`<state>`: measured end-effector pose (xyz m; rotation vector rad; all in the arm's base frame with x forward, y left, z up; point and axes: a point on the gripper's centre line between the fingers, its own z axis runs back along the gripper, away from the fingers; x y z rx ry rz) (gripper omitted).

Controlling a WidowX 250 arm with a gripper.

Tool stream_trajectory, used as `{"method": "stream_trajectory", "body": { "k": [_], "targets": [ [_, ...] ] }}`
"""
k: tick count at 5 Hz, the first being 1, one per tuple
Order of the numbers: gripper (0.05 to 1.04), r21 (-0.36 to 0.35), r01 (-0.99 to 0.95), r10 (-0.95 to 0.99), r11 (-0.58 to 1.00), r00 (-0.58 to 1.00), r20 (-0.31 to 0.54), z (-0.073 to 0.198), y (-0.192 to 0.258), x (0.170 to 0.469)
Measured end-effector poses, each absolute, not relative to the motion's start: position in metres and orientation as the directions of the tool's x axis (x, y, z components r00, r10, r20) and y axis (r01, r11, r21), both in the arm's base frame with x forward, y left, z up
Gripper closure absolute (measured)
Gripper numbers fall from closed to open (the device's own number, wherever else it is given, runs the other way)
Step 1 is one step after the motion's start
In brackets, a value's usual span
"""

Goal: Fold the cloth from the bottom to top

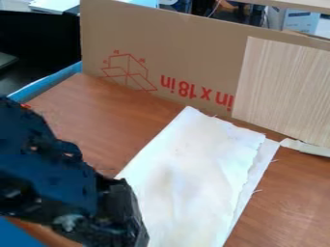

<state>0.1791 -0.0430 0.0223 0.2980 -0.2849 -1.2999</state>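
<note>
1. black metal-and-plastic gripper, lower left; opening and any grasp cannot be determined.
2. white oblong fabric cloth, on brown wood-grain table, just right of gripper; long axis slants toward upper right.

Cardboard and a pale board block the far side, the arm near left. A hand could cross the table near right.

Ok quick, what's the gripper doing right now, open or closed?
Gripper: at the white cloth's lower-left edge in view; can't tell whether it's open, closed or holding anything.
</note>
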Motion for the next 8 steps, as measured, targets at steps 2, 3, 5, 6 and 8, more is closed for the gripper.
{"method": "stream_trajectory", "body": {
  "k": [2, 3, 5, 6, 8],
  "targets": [
    [0.084, 0.347, 0.907, -0.968, 0.241, 0.250, 0.018, 0.012, -0.045, 0.185],
    [0.083, 0.338, 0.908, -0.965, 0.249, 0.263, 0.002, 0.006, -0.045, 0.188],
    [0.083, 0.350, 0.897, -0.957, 0.271, 0.289, -0.002, 0.004, -0.047, 0.198],
    [0.083, 0.343, 0.897, -0.953, 0.279, 0.302, -0.015, 0.002, -0.046, 0.198],
    [0.378, 0.326, 0.879, -0.924, 0.347, 0.380, -0.043, -0.002, -0.044, 0.198]
  ]
}}
